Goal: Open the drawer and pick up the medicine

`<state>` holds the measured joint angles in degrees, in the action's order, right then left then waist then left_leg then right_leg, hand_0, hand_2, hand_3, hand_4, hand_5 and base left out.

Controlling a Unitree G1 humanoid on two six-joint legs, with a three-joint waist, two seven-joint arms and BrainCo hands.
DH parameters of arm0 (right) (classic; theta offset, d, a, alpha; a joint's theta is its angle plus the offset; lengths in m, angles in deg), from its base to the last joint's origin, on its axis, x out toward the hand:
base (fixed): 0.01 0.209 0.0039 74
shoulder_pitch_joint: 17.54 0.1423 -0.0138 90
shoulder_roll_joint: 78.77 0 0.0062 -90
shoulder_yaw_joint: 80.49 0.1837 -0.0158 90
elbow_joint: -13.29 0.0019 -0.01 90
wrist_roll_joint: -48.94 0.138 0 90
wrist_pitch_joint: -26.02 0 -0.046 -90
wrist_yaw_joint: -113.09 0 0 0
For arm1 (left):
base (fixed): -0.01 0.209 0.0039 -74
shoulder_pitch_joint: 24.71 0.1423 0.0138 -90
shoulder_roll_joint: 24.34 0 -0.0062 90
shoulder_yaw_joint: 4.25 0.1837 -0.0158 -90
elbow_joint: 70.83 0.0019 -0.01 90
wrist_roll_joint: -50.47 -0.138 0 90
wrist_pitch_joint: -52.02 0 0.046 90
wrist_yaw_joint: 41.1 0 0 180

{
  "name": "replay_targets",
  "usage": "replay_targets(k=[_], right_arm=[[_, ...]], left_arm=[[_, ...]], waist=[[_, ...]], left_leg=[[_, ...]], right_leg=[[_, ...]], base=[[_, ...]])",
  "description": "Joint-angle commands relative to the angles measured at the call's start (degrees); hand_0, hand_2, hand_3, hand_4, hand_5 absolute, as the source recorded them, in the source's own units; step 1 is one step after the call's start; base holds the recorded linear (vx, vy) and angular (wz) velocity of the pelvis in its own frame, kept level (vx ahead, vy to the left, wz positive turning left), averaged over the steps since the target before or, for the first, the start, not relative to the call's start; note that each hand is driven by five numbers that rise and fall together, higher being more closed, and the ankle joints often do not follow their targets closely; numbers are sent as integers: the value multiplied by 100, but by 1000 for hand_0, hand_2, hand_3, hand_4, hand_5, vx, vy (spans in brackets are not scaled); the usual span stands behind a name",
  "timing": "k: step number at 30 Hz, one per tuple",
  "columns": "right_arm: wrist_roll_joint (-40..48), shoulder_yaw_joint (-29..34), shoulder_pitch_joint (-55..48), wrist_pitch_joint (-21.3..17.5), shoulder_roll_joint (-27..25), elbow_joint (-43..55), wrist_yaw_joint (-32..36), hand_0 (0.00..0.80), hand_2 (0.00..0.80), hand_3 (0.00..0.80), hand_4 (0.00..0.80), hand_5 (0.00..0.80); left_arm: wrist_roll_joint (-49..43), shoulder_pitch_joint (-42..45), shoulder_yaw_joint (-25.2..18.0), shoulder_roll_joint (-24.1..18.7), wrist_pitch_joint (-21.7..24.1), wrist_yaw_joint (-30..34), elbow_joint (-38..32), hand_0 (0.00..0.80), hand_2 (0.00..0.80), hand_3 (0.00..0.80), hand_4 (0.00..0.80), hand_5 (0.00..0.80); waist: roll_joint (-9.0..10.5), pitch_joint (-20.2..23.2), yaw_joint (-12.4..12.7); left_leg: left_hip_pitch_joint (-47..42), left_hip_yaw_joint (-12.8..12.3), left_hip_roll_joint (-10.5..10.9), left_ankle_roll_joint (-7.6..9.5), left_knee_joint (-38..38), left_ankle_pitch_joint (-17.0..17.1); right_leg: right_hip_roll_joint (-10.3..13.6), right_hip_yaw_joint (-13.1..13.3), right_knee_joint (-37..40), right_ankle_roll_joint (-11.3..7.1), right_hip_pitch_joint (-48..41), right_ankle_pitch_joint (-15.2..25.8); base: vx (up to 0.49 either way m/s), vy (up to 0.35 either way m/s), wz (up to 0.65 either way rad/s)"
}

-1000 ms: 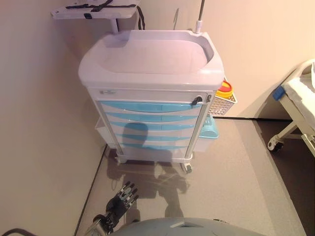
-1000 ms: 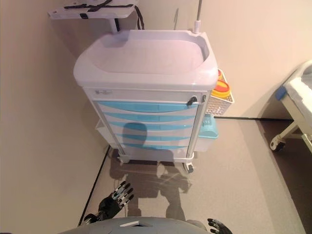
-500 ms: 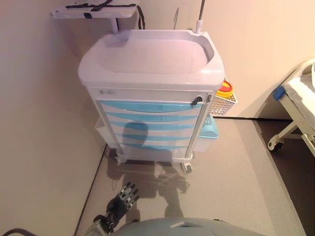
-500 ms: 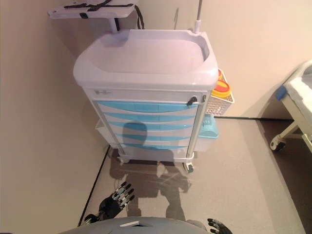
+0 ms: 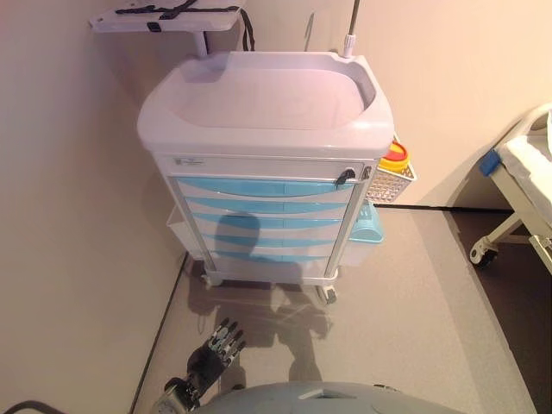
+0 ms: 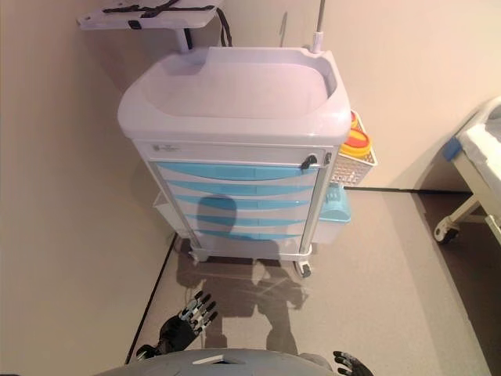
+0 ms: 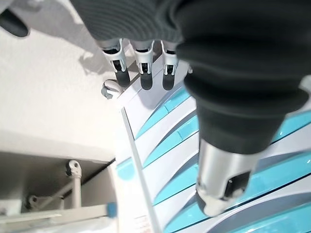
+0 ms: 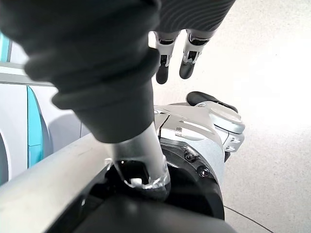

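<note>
Left eye view shows your cart with every blue drawer closed; no medicine is visible. Your left hand hangs low before it, fingers straight and empty. Your right hand is relaxed, holding nothing.

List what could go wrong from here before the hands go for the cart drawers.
1. The cart stands on castor wheels; a pull on a blue drawer might roll it instead of opening it.
2. A black latch sits above the drawers; they may be locked.
3. Both the left hand and right hand hang low, far from the drawers; a long reach could clip the side basket.
</note>
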<state>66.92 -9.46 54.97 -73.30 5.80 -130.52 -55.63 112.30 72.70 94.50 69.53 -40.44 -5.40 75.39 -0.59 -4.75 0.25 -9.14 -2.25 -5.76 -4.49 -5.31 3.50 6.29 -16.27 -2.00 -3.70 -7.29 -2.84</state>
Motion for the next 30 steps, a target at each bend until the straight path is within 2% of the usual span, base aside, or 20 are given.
replay_targets(k=[1, 6, 9, 10, 12, 17, 22, 27, 30], right_arm=[[504, 47, 1280, -541, 449, 1164, 222, 0, 0, 0, 0, 0], [706, -114, 1484, -639, 306, 1309, 127, 0, 0, 0, 0, 0], [832, -207, 1671, -745, 201, 1504, 52, 0, 0, 0, 0, 0], [850, -243, 1691, -737, 165, 1615, 10, 0, 0, 0, 0, 0], [917, -288, 1686, -672, 79, 1857, -42, 0, 0, 0, 0, 0], [869, -388, 1588, -580, -107, 2227, -18, 0, 0, 0, 0, 0], [1001, -488, 1638, -517, -234, 2315, 62, 0, 0, 0, 0, 0], [1181, -696, 1766, -363, -338, 2512, 222, 0, 0, 0, 0, 0], [1217, -804, 1784, -223, -428, 2624, 239, 0, 0, 0, 0, 0]], left_arm=[[547, -370, 10, -65, -191, 328, -401, 0, 0, 0, 0, 0], [1158, -897, 149, -84, -227, 526, -538, 0, 0, 0, 0, 0], [1641, -1272, 209, -79, -202, 667, -726, 0, 0, 0, 0, 0], [1749, -1337, 214, -67, -206, 737, -815, 0, 0, 0, 0, 0], [1933, -1456, 284, -41, -106, 780, -996, 0, 0, 0, 0, 0], [2490, -1735, 314, 6, -183, 752, -1360, 0, 0, 0, 0, 0], [3067, -2089, 278, 80, -326, 639, -1533, 0, 0, 0, 0, 0], [3512, -2679, 319, 106, -43, 424, -1673, 0, 0, 0, 0, 0], [3724, -2978, 310, 137, 122, 374, -1771, 0, 0, 0, 0, 0]], waist=[[115, -311, 96], [117, -752, 50], [156, -1215, 17], [191, -1344, -3], [223, -1528, -42], [270, -1748, -148], [357, -1911, -260], [509, -2032, -403], [566, -2059, -475]], left_leg=[[382, -495, 296, 339, 381, -471], [1153, -488, 330, 433, 1104, -603], [1928, -517, 322, 476, 1832, -694], [2135, -508, 331, 447, 2139, -846], [2579, -492, 356, 478, 2565, -922], [3364, -425, 367, 564, 3173, -1072], [3843, -410, 335, 612, 3481, -1124], [4298, -409, 307, 633, 3708, -1122], [4510, -396, 277, 655, 3907, -1141]], right_leg=[[407, -265, -524, -205, 81, -157], [511, -66, -1229, -102, 899, -307], [554, 126, -1959, -8, 1646, -434], [578, 240, -2315, -19, 1874, -606], [595, 358, -2846, 35, 2372, -689], [513, 622, -3614, 102, 3334, -788], [397, 799, -3866, 110, 3906, -775], [173, 969, -3932, 112, 4307, -688], [118, 1041, -4038, 126, 4479, -662]], base=[[21, 78, 1], [-86, 92, 2], [-188, 86, -5], [-93, 84, -9], [-54, 105, -12], [-25, 76, -11], [-8, 42, -10], [0, 2, -9], [24, 20, -10]])
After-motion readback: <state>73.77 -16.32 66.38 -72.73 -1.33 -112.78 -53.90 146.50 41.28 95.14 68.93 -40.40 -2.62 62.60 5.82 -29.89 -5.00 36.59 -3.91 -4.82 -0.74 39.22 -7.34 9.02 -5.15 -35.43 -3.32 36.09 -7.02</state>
